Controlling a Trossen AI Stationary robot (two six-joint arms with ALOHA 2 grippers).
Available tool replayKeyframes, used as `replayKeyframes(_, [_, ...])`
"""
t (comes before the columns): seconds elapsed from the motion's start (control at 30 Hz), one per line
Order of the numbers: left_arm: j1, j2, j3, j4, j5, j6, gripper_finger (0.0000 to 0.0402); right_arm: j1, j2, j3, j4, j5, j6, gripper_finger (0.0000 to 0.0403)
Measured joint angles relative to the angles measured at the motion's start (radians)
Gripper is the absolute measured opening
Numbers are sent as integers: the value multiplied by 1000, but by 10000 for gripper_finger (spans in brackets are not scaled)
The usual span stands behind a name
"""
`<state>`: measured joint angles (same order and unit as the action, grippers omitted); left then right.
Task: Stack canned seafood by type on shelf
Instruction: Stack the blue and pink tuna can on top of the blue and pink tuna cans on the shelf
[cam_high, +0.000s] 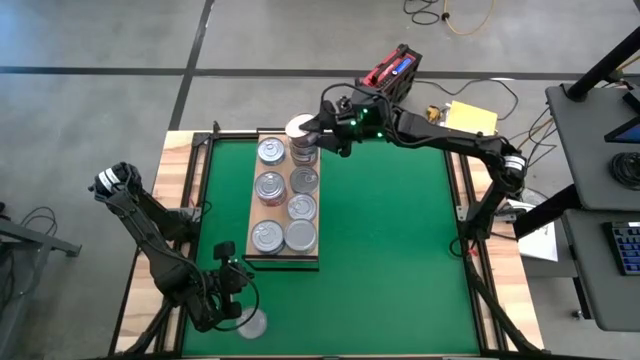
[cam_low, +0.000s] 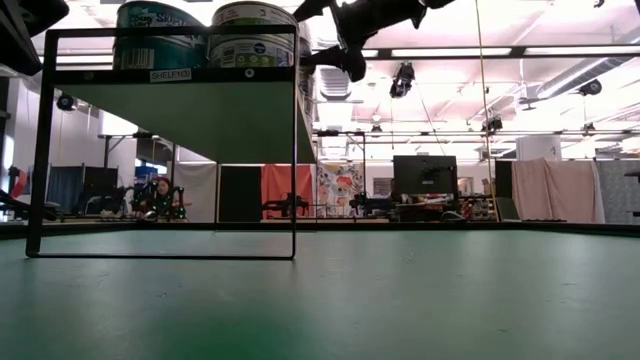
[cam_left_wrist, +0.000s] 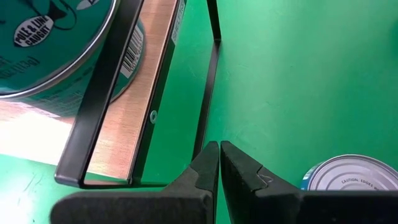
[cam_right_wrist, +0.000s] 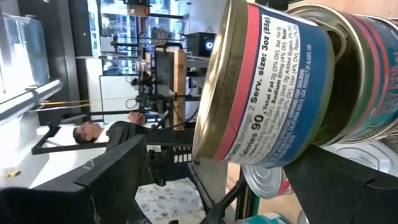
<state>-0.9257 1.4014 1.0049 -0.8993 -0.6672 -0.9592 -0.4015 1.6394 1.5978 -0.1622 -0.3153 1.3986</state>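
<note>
We see the round metal can (cam_high: 301, 128) pinched in the right end effector (cam_high: 312, 131) over the wooden shelf's (cam_high: 287, 254) twelve o'clock end, above another tin; silver-lidded tins (cam_high: 285, 195) line the board in two rows. At seven o'clock, the left end effector (cam_high: 232, 300), fingers pressed together, sits beside a lone can (cam_high: 251, 324) on the green bench mat (cam_high: 390, 240).

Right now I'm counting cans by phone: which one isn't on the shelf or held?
Find the green mat with the wooden shelf on it. Go to the mat's near edge beside the left gripper, which is shut. The lone can lies flat on the mat there, while every other can stands on the shelf, except the one in the right gripper.
</note>
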Motion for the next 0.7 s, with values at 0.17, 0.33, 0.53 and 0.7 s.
replayKeyframes(0.17, [0, 0, -2, 1, -2, 0, 0, 2, 0, -1, -27, -2, -9, 354])
replayKeyframes(0.33, [0, 0, -2, 2, -2, -12, 0, 2, 0, -1, -34, -24, -7, 354])
replayKeyframes(0.53, [0, 0, -4, 5, -4, -14, 0, 0, 0, -1, -41, -2, -20, 354])
replayKeyframes(0.7, [0, 0, -5, 5, -6, -16, 0, 0, 0, -1, -13, 2, -11, 354])
